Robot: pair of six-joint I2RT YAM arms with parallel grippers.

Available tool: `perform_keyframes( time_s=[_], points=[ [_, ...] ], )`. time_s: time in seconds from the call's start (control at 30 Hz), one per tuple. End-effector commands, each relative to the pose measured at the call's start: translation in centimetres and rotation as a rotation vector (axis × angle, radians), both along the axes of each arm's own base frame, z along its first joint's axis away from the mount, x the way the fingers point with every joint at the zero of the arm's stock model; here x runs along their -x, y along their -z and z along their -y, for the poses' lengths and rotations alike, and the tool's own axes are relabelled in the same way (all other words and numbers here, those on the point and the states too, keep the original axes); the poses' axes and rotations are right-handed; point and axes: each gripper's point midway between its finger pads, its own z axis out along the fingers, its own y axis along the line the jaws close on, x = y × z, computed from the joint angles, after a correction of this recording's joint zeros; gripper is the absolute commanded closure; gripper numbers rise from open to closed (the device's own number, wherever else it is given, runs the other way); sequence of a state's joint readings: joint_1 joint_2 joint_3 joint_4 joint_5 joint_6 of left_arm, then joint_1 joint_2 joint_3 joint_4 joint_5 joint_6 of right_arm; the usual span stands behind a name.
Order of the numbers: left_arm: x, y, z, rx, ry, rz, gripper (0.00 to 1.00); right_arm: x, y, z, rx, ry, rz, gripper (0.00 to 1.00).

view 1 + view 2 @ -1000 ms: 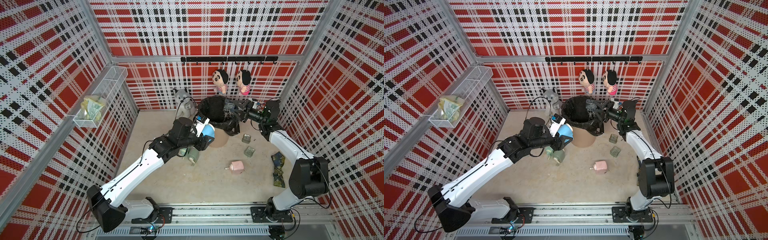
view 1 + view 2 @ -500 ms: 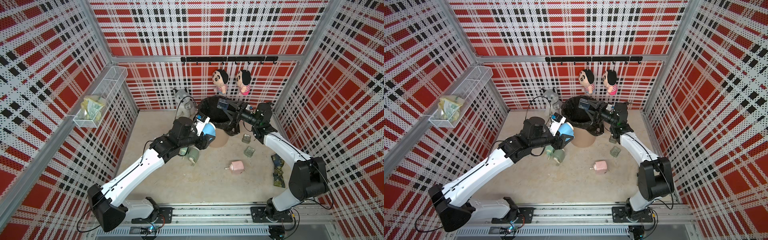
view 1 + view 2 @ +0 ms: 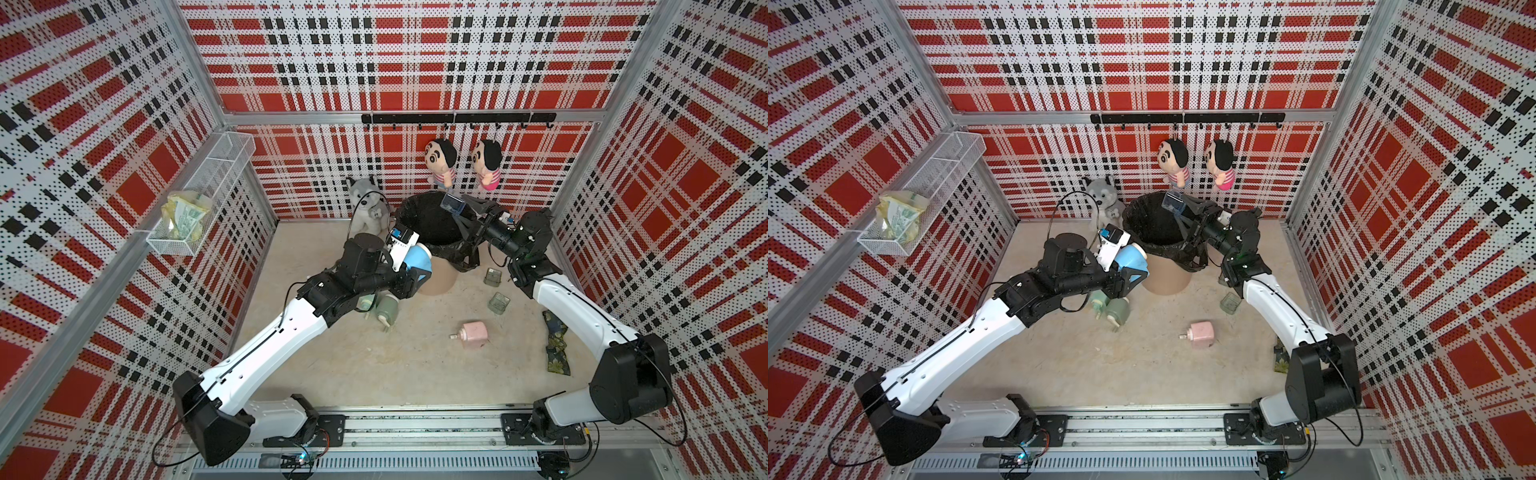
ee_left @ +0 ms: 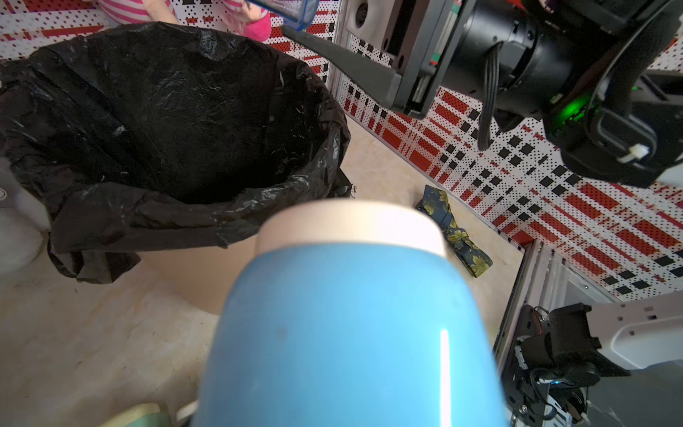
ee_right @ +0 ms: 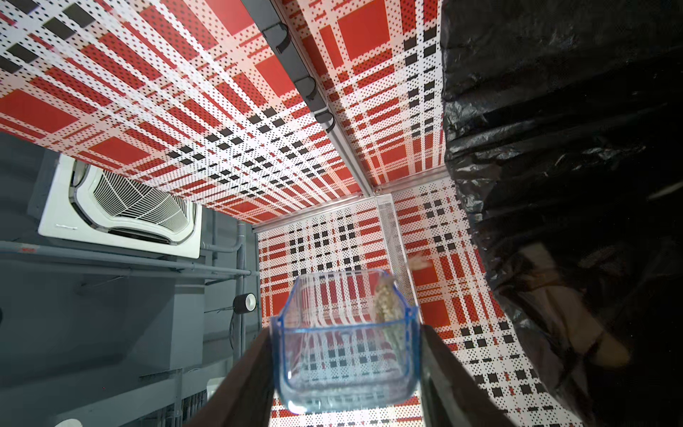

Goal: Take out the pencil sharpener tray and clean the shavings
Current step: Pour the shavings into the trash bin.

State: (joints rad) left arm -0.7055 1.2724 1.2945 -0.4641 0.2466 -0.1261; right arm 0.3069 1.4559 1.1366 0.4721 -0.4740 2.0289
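Observation:
My left gripper (image 3: pixel 415 268) is shut on the blue pencil sharpener (image 3: pixel 419 255), held just in front of the bin; its body (image 4: pixel 351 314) fills the left wrist view and hides the fingers. My right gripper (image 3: pixel 460 210) is shut on the clear blue tray (image 3: pixel 452 204), held over the far rim of the black-bagged bin (image 3: pixel 432 226). In the right wrist view the tray (image 5: pixel 345 344) sits between the two fingers, tipped toward the bin's bag (image 5: pixel 554 185). A yellow packet in the wall basket shows through the tray wall nearest the bag.
Two green sharpeners (image 3: pixel 384 307) lie under my left arm. A pink one (image 3: pixel 473 334) and two clear trays (image 3: pixel 493 276) (image 3: pixel 498 302) lie on the floor. A patterned cloth (image 3: pixel 555 345) lies right, a husky plush (image 3: pixel 365 203) behind, and two dolls (image 3: pixel 440 160) hang above.
My right gripper has carried the tray a little left and up over the bin and has turned at the wrist. The left arm and the sharpener have stayed still.

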Motion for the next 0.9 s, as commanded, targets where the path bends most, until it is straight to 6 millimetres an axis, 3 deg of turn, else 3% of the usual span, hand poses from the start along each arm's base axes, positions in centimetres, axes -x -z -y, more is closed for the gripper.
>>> perform_keyframes(
  time_s=[0.0,0.07,0.3,0.37,0.4,0.5,0.6,0.73,0.87],
  points=[
    [0.2,-3.0,-0.4,0.061,-0.005,0.062,0.51,0.2,0.1,-0.6,-0.003,0.005,0.007,0.46],
    [0.4,-3.1,-0.6,0.064,-0.004,0.061,0.51,0.2,0.9,-0.9,-0.004,-0.012,-0.005,0.46],
    [0.5,-3.0,-1.2,0.059,-0.018,0.059,0.50,0.3,-1.5,-0.2,-0.045,0.016,0.068,0.46],
    [0.4,-3.0,-1.3,0.055,-0.018,0.059,0.50,0.1,0.0,-0.8,0.073,-0.002,0.020,0.43],
    [0.4,-3.0,-1.3,0.055,-0.020,0.059,0.50,0.1,-0.4,-0.9,0.069,-0.009,0.053,0.44],
    [0.4,-3.0,-1.4,0.053,-0.024,0.062,0.50,-0.2,-0.6,0.1,0.055,0.002,0.100,0.45],
    [0.2,-2.6,-1.4,0.049,-0.034,0.057,0.50,-0.7,-1.4,0.4,0.132,-0.014,0.160,0.45],
    [0.1,-2.3,-1.3,0.058,-0.055,0.061,0.50,-1.0,-2.1,2.3,0.298,0.034,0.242,0.45],
    [-0.3,-0.8,-1.0,0.064,-0.113,0.067,0.49,-0.5,-1.1,4.7,0.450,0.100,0.266,0.44]
  ],
)
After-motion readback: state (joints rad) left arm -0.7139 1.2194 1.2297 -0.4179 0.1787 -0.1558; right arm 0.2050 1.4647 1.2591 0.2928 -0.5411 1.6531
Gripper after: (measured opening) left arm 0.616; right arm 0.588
